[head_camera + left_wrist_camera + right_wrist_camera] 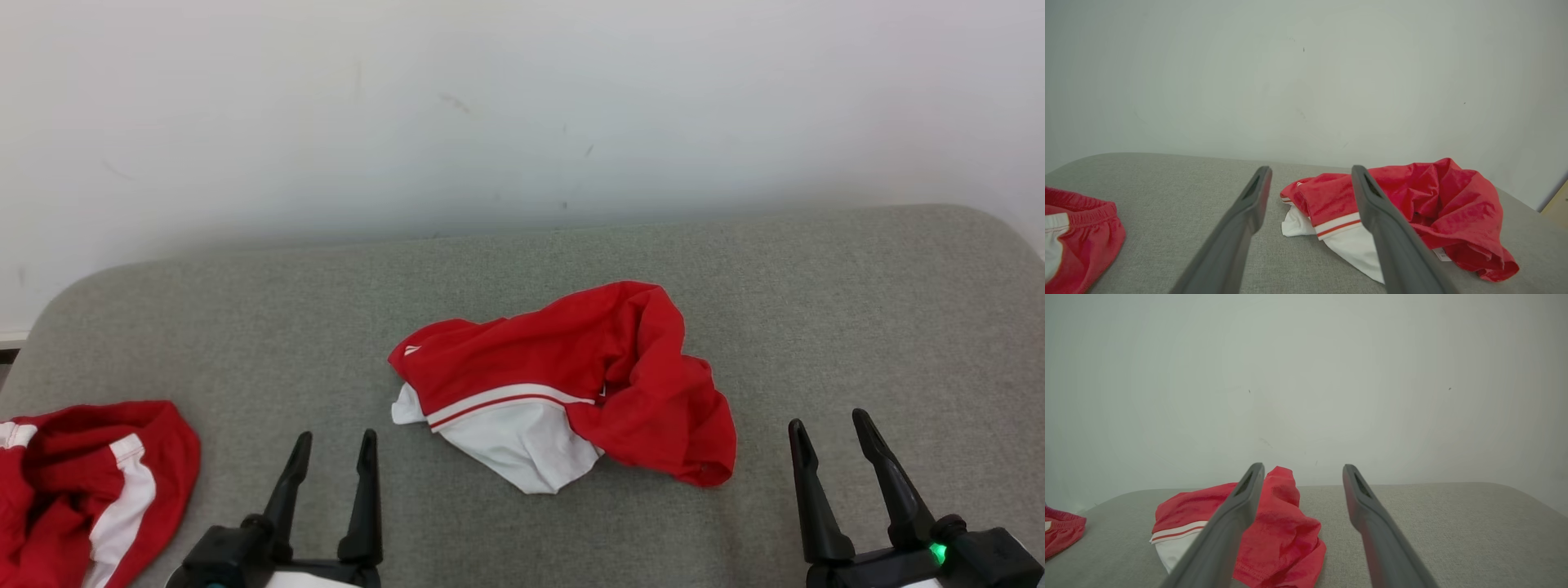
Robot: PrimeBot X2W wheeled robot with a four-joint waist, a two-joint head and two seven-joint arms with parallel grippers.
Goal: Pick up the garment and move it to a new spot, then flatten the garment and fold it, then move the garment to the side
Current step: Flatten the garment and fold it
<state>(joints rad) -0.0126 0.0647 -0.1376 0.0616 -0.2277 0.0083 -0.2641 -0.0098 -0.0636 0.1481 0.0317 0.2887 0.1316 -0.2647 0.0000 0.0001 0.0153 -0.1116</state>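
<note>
A crumpled red and white garment (571, 384) lies in a heap at the middle of the grey padded surface (857, 310). It also shows in the left wrist view (1412, 204) and the right wrist view (1282, 535). My left gripper (333, 445) stands open near the front edge, to the garment's left and short of it, with nothing between its fingers. At the front right my right gripper (833, 433) is open too, well apart from the cloth. Each wrist view looks along its own spread fingers: left gripper (1310, 173), right gripper (1302, 471).
A second red and white garment (82, 482) lies bunched at the surface's front left corner. A pale wall (522, 106) rises right behind the surface. Bare grey padding stretches to the right of the middle garment.
</note>
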